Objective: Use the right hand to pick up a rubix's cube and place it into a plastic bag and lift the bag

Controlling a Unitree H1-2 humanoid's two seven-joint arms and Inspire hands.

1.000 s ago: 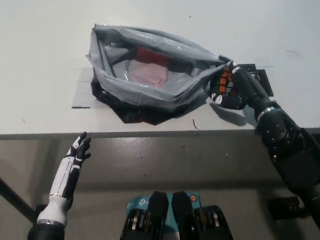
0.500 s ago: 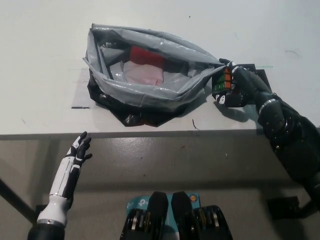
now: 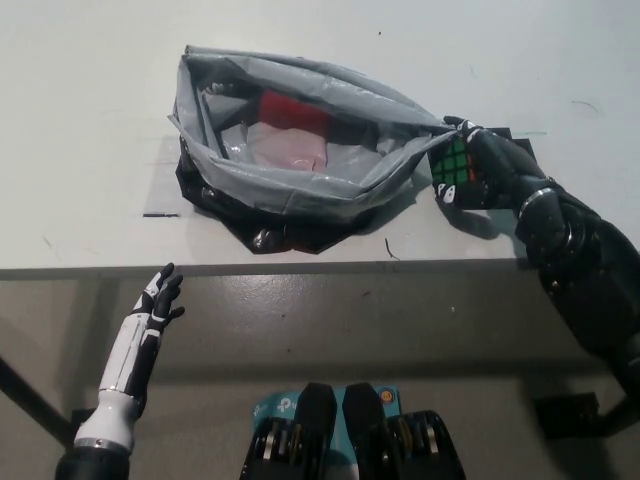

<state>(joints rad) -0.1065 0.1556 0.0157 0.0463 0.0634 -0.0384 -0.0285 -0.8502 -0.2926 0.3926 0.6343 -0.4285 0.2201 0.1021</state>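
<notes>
One cube (image 3: 453,166) gripped in R hand (image 3: 480,170) by bag (image 3: 300,150) rim | L hand (image 3: 155,305) open, low | no legible text

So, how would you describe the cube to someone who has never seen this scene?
Find the large grey plastic bag lying open on the white table. At its right corner, the black right hand holds the small Rubik's cube. Its green and orange squares are unlike anything nearby.
</notes>
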